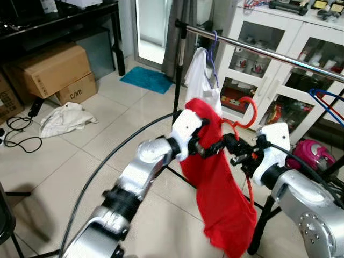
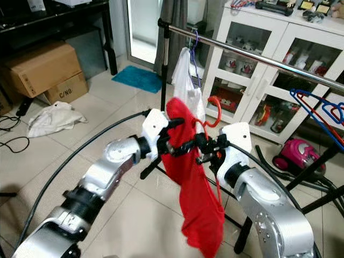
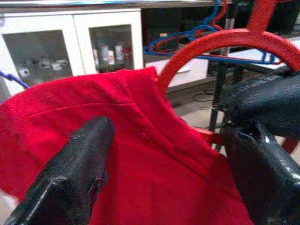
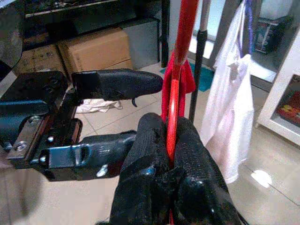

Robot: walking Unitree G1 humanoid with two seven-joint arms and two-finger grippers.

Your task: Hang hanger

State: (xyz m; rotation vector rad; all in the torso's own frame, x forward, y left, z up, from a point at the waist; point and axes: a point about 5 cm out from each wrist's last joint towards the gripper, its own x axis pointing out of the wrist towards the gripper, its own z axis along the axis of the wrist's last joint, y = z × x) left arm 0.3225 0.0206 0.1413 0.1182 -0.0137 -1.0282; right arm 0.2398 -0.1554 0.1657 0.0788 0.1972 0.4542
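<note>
So my red hanger with the red shirt on it is not on the silver rail yet; it is still below it, near the rail's left end. My right hand pinches the hanger tight, and my left hand sits open around the shirt's top. I count two red hangers, one red shirt, one white shirt already hung, and two hands.

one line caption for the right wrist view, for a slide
Right gripper pinching the red hanger, left gripper's fingers alongside, white garment hanging behind.
</note>
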